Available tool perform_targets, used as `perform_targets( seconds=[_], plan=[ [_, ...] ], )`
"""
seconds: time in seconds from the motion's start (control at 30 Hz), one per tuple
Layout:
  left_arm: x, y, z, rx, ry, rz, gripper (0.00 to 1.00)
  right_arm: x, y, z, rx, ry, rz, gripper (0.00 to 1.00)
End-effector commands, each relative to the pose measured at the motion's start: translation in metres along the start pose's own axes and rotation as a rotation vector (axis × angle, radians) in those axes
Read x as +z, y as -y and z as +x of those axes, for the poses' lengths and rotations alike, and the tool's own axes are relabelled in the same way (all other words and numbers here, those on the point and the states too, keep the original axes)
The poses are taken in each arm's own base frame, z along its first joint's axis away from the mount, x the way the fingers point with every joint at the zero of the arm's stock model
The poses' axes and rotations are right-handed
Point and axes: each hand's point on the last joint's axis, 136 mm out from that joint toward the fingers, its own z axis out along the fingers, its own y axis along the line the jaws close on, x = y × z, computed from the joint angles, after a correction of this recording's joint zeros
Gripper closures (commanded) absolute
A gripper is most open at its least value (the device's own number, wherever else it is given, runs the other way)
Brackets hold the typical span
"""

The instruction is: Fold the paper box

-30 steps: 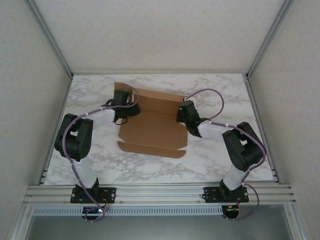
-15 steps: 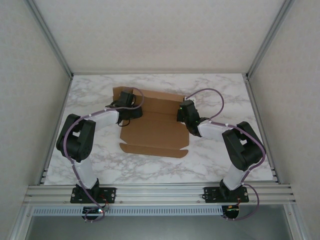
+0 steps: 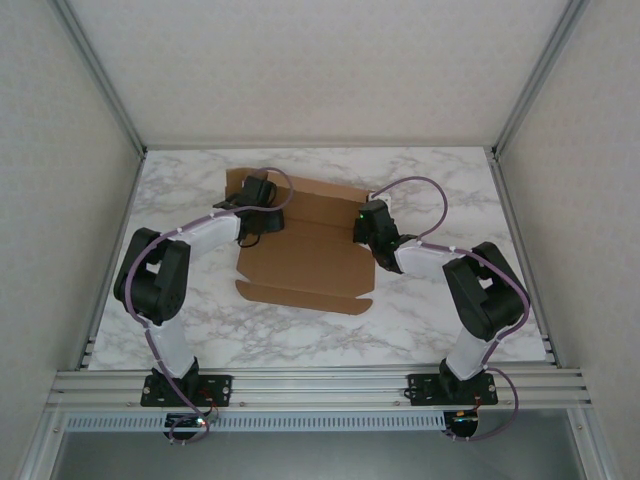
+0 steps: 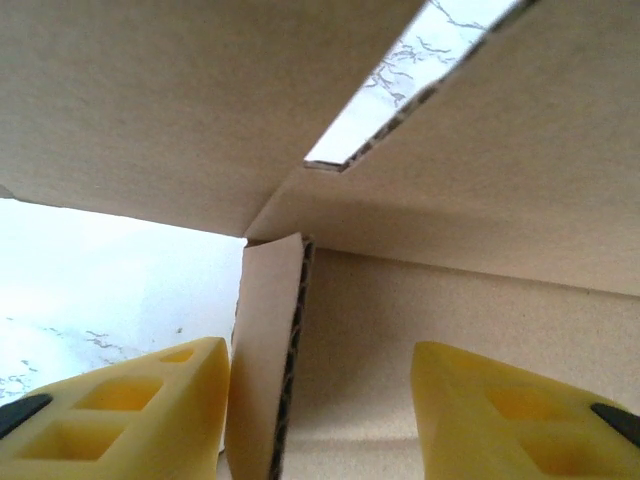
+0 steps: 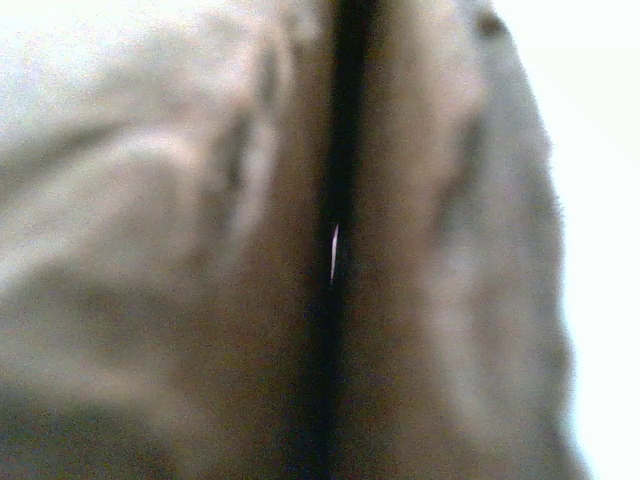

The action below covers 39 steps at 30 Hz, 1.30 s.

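Observation:
The paper box (image 3: 305, 265) is a brown cardboard sheet with flaps lying on the marble table (image 3: 450, 190), partly folded at its back edge. My left gripper (image 3: 257, 205) is at the box's back left corner. In the left wrist view my left gripper (image 4: 318, 350) stands open, its yellow fingers (image 4: 150, 410) astride an upright cardboard flap (image 4: 262, 340) that leans by the left finger. The right finger stands apart from that flap. My right gripper (image 3: 366, 228) rests on the box's right side, shut. The right wrist view is a close blur with a dark seam down its middle.
Aluminium posts and pale walls enclose the table on three sides. Bare marble (image 3: 300, 335) lies in front of the box and to its right (image 3: 470, 200). A slot in the cardboard (image 4: 400, 80) shows marble behind it.
My left arm has shifted its wrist a little toward the back and right along the box's left corner. The right arm has stayed put.

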Motion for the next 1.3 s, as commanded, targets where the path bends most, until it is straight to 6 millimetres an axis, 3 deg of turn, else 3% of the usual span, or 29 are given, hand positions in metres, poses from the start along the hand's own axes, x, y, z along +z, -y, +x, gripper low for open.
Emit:
perform_targets(
  seconds=[0.0,0.27,0.57,0.9,1.27],
  plan=[
    [-0.013,0.005,-0.013,0.027,0.033,-0.009,0.49,0.007,0.000,0.032,-0.033,-0.108,-0.003,1.00],
    [-0.010,-0.009,-0.013,0.000,0.032,-0.044,0.50,0.007,0.001,0.031,-0.039,-0.107,0.004,1.00],
    [-0.018,-0.001,-0.020,-0.015,0.050,0.000,0.50,0.008,-0.002,0.031,-0.045,-0.112,-0.003,1.00],
    [-0.008,0.025,0.002,0.008,-0.005,0.077,0.51,0.009,-0.009,0.033,-0.057,-0.124,-0.019,1.00],
    [0.016,0.024,0.025,-0.018,-0.078,0.099,0.51,0.010,-0.007,0.034,-0.065,-0.130,-0.009,1.00]
  ],
)
